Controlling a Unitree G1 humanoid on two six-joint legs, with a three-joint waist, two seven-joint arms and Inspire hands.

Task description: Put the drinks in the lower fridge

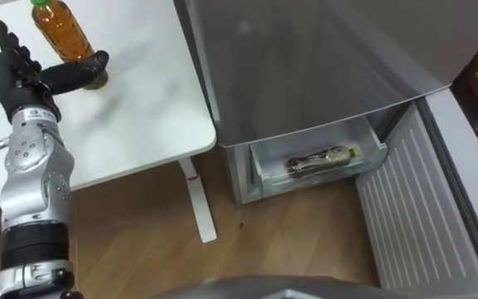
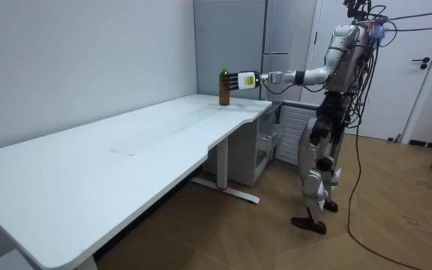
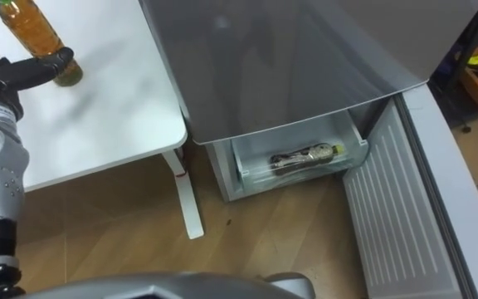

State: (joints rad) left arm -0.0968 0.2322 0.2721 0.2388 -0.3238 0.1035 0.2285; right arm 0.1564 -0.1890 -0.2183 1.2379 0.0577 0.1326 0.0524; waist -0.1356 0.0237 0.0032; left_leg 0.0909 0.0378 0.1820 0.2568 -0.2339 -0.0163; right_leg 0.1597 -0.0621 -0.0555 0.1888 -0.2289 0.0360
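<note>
The tea bottle (image 1: 60,31) stands upright on the white table (image 1: 139,108), near the table's end that faces the fridge. It holds amber liquid and has a green cap. Any print on it is too small to read.

The left hand (image 1: 19,75) is at the bottle's foot. Its fingers (image 1: 11,46) are straight and point away from the robot, just beside the bottle. The thumb (image 1: 81,66) reaches out across the bottle's lower part and touches it. The hand is released, not clenched round the bottle. In the room view the left arm is stretched out level from the shoulder toward the bottle, over the table's corner.

A second bottle (image 1: 320,160) lies on its side in the clear drawer (image 1: 260,173) at the bottom of the grey fridge (image 1: 305,66). The drawer is pulled out. This bottle has a dark drink, a dark wrap-round label and a yellow-green cap that points toward the fridge door (image 1: 421,208). Its label cannot be read either. The door stands open on the robot's right, its white ribbed inner side showing.

The table's white leg (image 1: 199,203) comes down to the wooden floor (image 1: 289,241) just beside the fridge. The robot stands upright on this floor, with the fridge before it and the table's end on its left.
</note>
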